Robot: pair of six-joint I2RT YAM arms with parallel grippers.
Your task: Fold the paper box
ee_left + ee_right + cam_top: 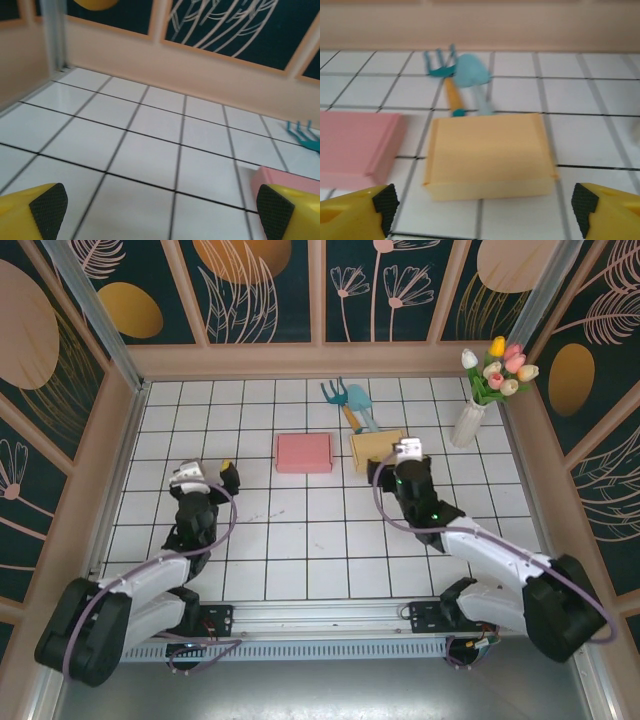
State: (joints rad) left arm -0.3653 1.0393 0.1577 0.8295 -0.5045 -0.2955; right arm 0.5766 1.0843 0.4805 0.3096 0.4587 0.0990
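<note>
The tan paper box (372,447) sits closed on the table (300,540), right of centre in the overhead view, so folding looks done; left gripper (160,205) and right gripper (484,202) gape wide, holding nothing

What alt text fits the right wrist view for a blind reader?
A folded yellow paper box sits closed on the white tiled table, just beyond the open right gripper. A pink box lies to its left; a rake and trowel lie behind it.
</note>
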